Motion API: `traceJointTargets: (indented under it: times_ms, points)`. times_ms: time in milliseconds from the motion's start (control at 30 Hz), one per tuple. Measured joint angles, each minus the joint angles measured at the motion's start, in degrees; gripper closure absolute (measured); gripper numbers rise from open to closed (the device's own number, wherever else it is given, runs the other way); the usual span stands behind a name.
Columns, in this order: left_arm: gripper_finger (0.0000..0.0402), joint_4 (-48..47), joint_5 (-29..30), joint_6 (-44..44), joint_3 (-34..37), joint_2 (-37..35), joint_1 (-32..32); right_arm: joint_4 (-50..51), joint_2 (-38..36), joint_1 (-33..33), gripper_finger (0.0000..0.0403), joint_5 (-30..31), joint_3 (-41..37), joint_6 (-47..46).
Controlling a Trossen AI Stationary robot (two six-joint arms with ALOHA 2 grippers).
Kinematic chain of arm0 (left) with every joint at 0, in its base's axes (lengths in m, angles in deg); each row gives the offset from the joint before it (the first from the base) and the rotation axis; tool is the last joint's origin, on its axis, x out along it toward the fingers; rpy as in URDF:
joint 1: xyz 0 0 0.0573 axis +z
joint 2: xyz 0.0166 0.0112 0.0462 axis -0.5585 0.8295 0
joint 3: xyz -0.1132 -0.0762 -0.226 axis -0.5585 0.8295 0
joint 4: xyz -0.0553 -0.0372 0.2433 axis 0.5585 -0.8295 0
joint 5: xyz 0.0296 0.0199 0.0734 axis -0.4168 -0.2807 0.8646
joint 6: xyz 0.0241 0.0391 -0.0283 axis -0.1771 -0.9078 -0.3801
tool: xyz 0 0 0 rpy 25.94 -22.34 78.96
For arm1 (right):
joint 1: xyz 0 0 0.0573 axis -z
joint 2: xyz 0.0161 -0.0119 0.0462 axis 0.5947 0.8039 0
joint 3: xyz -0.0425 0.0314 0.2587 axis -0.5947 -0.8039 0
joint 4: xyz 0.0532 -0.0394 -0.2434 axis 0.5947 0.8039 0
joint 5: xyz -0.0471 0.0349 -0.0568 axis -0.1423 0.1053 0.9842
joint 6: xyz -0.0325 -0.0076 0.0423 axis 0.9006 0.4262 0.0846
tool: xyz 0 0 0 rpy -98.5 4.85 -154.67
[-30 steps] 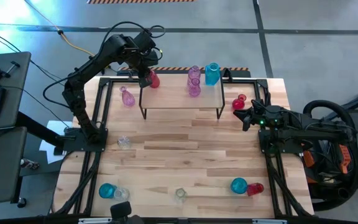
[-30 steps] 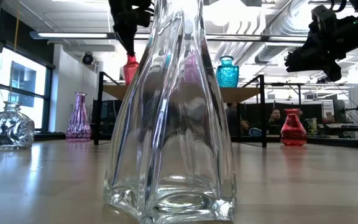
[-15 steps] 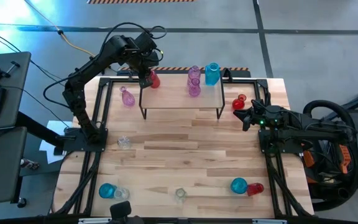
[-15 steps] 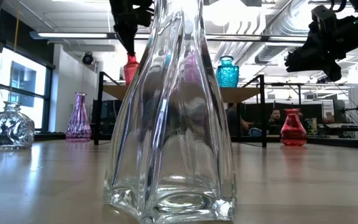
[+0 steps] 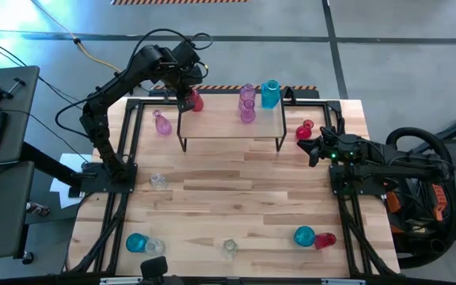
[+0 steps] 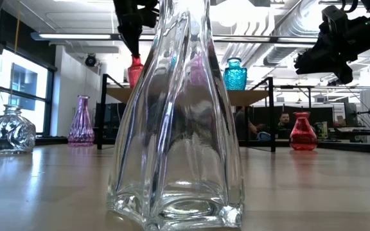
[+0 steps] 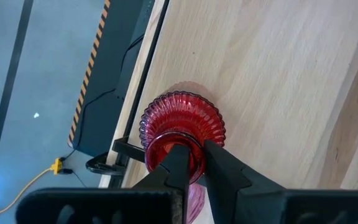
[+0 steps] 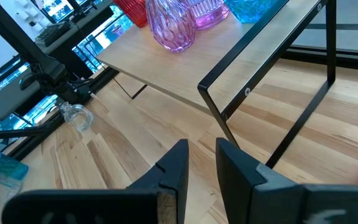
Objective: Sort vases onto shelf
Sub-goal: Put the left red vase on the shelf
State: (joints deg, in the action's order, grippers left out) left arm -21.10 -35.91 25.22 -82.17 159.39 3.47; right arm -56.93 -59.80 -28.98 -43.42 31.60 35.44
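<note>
My left gripper (image 5: 187, 100) is shut on a red ribbed vase (image 7: 182, 118) at the far left corner of the shelf (image 5: 232, 127). In the low view the red vase (image 6: 135, 70) shows partly behind a clear vase. Two pink-purple vases (image 5: 247, 103) and a teal vase (image 5: 271, 93) stand on the shelf top. My right gripper (image 5: 313, 150) hovers off the shelf's right end, near a red vase (image 5: 305, 130) that stands on the table. Its fingers (image 8: 202, 155) stand a little apart with nothing between them. My left gripper pinches the red vase's rim between its two fingers, one inside the mouth and one outside. The fingers come from above, slanting steeply down. The vase is upright over the shelf's corner; whether its base rests on the shelf top I cannot tell.
On the table stand a pink vase (image 5: 162, 123) left of the shelf, a clear vase (image 5: 157, 180), and along the near edge teal (image 5: 137, 242), clear (image 5: 229, 247), teal (image 5: 304, 236) and red (image 5: 325, 240) vases. A tall clear vase (image 6: 175, 115) fills the low view.
</note>
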Motion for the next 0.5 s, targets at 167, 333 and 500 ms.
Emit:
traceJointTargets:
  times_ms: [167, 333, 500]
  points:
    - [0.0361, 0.07, -0.18, -0.04, 0.00, 0.02, 0.00, 0.02, 0.00, -0.01, 0.0341, 0.00, 0.00, 0.00]
    - [0.0358, 0.80, -0.85, -0.07, 0.04, 0.04, 0.00, 0.01, 0.01, -0.02, 0.0341, 0.00, 0.00, -0.01]
    - [0.0357, 1.51, -1.02, -0.07, 0.07, 0.04, 0.00, 0.00, 0.02, -0.02, 0.0341, 0.01, 0.00, -0.02]
